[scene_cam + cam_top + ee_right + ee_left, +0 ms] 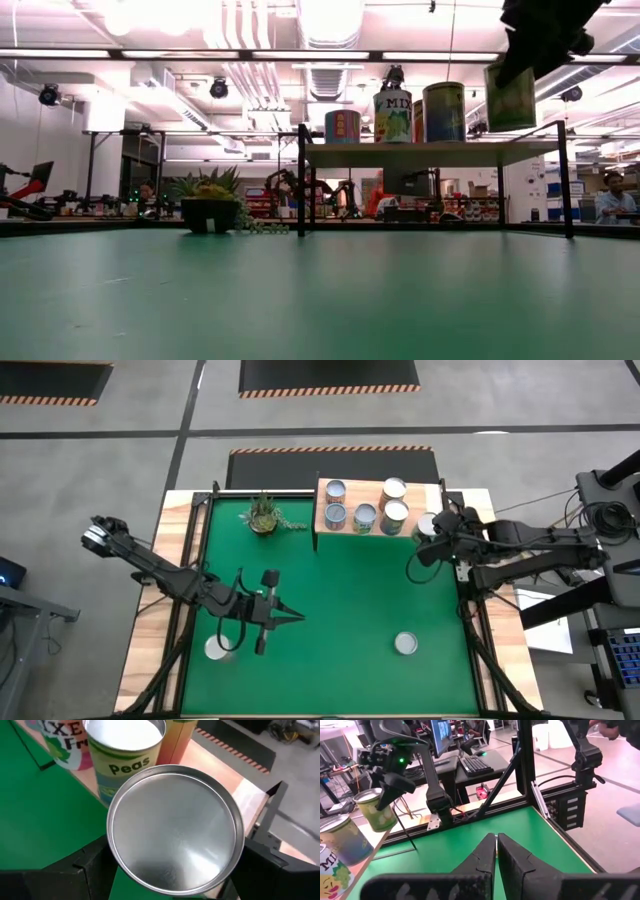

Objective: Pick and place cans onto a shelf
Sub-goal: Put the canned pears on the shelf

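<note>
The light-wood shelf (322, 510) stands at the table's far side, with several cans (364, 517) upright on it. My right gripper (434, 532) hovers at the shelf's right end, closed on a green-labelled can (510, 95) with a shiny top (175, 825). That can hangs just above the shelf top (430, 150). Two more cans stand on the green mat, one near the front right (405, 644) and one at the front left (218, 650). My left gripper (292, 616) is shut and holds nothing, raised over the mat's left half. My right gripper pinches the can between its two fingers, on opposite sides just under the top rim (113, 851). One finger (390, 792) lies across the labelled side. The fingers slant down from the table's right side. The can is lifted clear and tilted, its top toward the wrist.
A small potted plant (264, 513) sits on the mat left of the shelf. A "Peas" can (127, 750) stands on the shelf close to the left of the held can. Black frame posts (525, 765) edge the table. The mat's middle (350, 590) is bare.
</note>
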Robot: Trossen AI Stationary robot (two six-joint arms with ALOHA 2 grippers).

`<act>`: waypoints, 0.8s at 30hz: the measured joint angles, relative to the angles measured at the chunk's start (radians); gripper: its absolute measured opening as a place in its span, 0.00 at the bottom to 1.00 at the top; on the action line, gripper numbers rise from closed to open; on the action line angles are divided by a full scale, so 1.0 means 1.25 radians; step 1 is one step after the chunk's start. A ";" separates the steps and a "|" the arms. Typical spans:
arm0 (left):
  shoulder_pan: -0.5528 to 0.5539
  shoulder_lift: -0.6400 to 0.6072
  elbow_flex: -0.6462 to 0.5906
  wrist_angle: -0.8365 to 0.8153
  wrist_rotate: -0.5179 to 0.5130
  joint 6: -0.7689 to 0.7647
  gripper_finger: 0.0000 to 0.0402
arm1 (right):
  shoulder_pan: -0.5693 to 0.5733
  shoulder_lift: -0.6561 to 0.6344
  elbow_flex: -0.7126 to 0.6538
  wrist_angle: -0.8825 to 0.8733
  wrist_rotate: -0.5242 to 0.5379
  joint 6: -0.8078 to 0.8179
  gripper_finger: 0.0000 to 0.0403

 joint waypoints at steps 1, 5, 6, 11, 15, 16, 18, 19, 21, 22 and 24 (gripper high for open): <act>0.000 -0.002 0.000 -0.002 0.000 0.002 0.00 | -0.011 0.001 0.000 0.009 -0.008 -0.001 0.74; 0.000 -0.008 0.000 -0.003 0.000 0.008 0.00 | -0.051 0.007 0.000 0.015 -0.019 -0.021 0.74; 0.000 -0.009 0.000 -0.003 0.000 0.009 0.00 | -0.060 0.008 0.000 0.015 -0.024 -0.024 0.74; 0.000 -0.009 0.000 -0.002 0.000 0.009 0.00 | -0.099 0.010 -0.004 0.033 -0.025 -0.028 0.74; 0.000 -0.009 0.000 -0.001 0.000 0.009 0.00 | -0.117 0.010 -0.014 0.074 -0.025 -0.036 0.74; 0.000 -0.009 0.000 0.000 0.000 0.008 0.00 | -0.121 0.010 -0.018 0.084 -0.026 -0.037 0.74; 0.000 -0.009 0.001 -0.001 0.000 0.004 0.00 | -0.128 0.010 -0.027 0.103 -0.025 -0.040 0.74; 0.000 -0.009 0.002 0.000 0.000 0.002 0.00 | -0.131 0.010 -0.032 0.108 -0.025 -0.040 0.74; 0.000 -0.011 0.002 -0.001 0.000 0.002 0.00 | -0.136 0.012 -0.038 0.106 -0.025 -0.040 0.74; 0.000 -0.012 0.002 -0.001 0.000 0.001 0.00 | -0.139 0.013 -0.040 0.107 -0.025 -0.040 0.74; 0.000 -0.012 0.002 -0.002 0.000 0.001 0.00 | -0.145 0.015 -0.044 0.107 -0.025 -0.041 0.74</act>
